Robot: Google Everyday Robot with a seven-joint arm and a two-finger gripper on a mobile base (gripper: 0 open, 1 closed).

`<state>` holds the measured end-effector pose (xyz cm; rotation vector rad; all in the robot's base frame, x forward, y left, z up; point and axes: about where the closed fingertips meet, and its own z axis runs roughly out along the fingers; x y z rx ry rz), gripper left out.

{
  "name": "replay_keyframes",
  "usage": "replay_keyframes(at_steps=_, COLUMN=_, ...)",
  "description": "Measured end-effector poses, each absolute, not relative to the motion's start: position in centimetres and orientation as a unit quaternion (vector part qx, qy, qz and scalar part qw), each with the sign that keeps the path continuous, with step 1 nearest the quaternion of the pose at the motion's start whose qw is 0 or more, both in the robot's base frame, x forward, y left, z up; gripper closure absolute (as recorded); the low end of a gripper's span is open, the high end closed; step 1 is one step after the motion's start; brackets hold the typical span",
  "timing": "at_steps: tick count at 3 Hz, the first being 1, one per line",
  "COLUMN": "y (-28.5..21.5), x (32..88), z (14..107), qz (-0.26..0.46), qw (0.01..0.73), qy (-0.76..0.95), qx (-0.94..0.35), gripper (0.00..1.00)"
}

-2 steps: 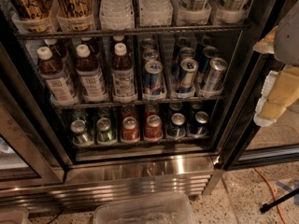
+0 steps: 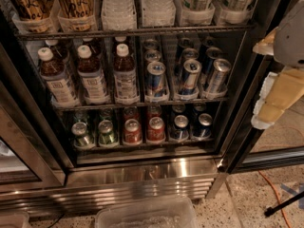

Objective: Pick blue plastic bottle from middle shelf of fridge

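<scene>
Three blue plastic bottles with white caps and dark liquid stand in front on the left of the middle shelf (image 2: 142, 102) of the fridge (image 2: 142, 175): left (image 2: 57, 80), middle (image 2: 91, 77), right (image 2: 124, 75). More of them stand behind. Blue-and-silver cans (image 2: 189, 77) fill the right half of that rack. My gripper (image 2: 260, 84) is at the right edge of the camera view, outside the fridge beside its black door frame, level with the middle shelf. Its cream fingers (image 2: 278, 99) stand apart and hold nothing.
The top rack holds tall clear ribbed bottles (image 2: 116, 6) and cartons. The bottom rack holds short green, red and blue cans (image 2: 132, 131). A clear plastic bin (image 2: 147, 215) sits on the floor before the ribbed steel base. An orange cable (image 2: 273, 194) runs over the floor at right.
</scene>
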<state>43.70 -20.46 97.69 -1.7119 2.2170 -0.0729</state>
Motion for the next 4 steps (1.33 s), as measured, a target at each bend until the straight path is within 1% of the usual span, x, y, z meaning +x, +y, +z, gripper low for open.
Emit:
replay_keyframes(at_steps=1, y=-18.1, x=43.6, z=97.0, qz=0.004, qw=0.194, qy=0.778, qx=-0.598, gripper=0.0)
replay_keyframes(at_steps=2, y=-14.6, x=43.3, z=96.2, qz=0.048, qw=0.24, qy=0.783, qx=-0.571, gripper=0.0)
replay_keyframes(at_steps=3, y=-11.1, x=42.7, z=94.2, qz=0.112, qw=0.288, qy=0.797, qx=-0.518, gripper=0.0)
replay_keyframes(at_steps=4, y=-8.3, x=40.6, z=90.6, qz=0.162, qw=0.33, qy=0.797, qx=-0.479, gripper=0.0)
